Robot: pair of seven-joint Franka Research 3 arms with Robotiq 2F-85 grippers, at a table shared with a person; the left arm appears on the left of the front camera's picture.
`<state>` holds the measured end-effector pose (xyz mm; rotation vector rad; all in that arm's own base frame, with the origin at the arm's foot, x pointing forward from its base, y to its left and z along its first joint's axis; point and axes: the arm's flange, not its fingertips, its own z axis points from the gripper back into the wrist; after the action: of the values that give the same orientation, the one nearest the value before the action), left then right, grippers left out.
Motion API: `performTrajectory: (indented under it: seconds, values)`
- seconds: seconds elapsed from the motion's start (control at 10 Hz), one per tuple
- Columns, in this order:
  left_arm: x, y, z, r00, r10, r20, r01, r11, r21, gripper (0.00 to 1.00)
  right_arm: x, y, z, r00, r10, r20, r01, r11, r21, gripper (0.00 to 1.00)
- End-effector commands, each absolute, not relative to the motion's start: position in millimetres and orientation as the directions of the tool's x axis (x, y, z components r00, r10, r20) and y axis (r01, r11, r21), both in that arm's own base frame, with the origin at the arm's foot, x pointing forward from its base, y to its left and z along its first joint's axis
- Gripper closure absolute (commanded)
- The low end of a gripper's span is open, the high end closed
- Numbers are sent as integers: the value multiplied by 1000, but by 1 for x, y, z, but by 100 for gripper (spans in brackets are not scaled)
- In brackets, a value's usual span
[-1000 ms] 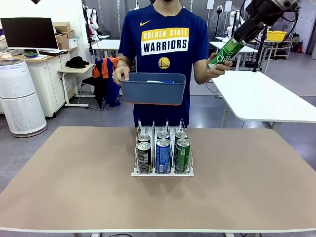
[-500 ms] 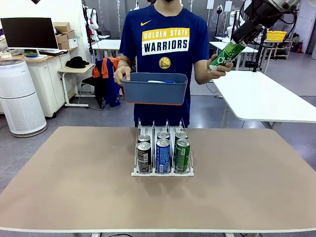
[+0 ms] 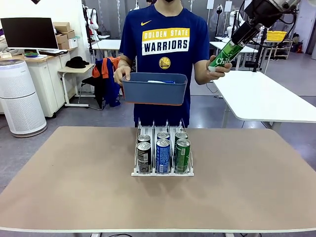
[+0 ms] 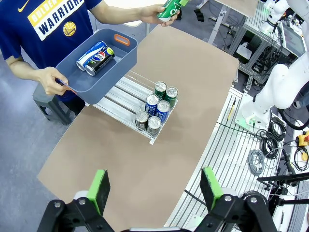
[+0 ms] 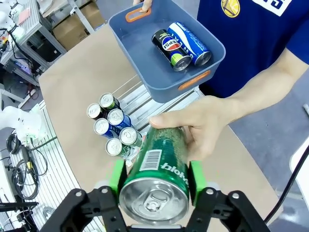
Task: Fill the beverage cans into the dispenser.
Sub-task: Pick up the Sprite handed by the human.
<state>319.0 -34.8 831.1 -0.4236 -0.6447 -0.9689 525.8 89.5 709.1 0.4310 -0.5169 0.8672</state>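
Beverage cans: six are stood in the dispenser (image 3: 162,174), two to a lane, packed against the front lip; two more, one black (image 5: 170,48) and one blue-and-white (image 5: 193,43), are laid in a blue-grey bin (image 3: 154,91) held up by the person beyond the far edge of the table (image 3: 74,187).
Green can (image 5: 157,166): it is held in the air on the robot's right, well apart from the dispenser, tilted, with its silver top turned toward the right wrist camera.
Person's hand (image 5: 203,123): it is wrapped around the lower part of the green can.
Right gripper (image 5: 155,176): its green pads are laid against both sides of the can near the top, so the can is judged to be clamped.
Left gripper (image 4: 155,186): its jaws are spread wide, nothing is held, and it is raised high above the table.
Step in hand: a handover, in which the green can is being taken from the person.
Next move: the hand's release is called for first; the can then has to be carried down, turned upright and set into the free rear part of a lane, behind the cans already standing.
Care needed: the wire dividers and the upright cans should not be knocked on the way in.
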Motion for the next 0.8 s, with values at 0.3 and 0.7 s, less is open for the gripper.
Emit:
performTrajectory:
  seconds: [0.3, 0.7]
  values:
    - [319, -34, 830, 405, -621, 671, 856, 515, -39, 0, 521, 87, 706, 507, 617, 602, -830, 538, 148, 100]
    - [319, -34, 830, 405, -621, 671, 856, 515, -39, 0, 520, 88, 708, 492, 631, 600, -844, 514, 153, 100]
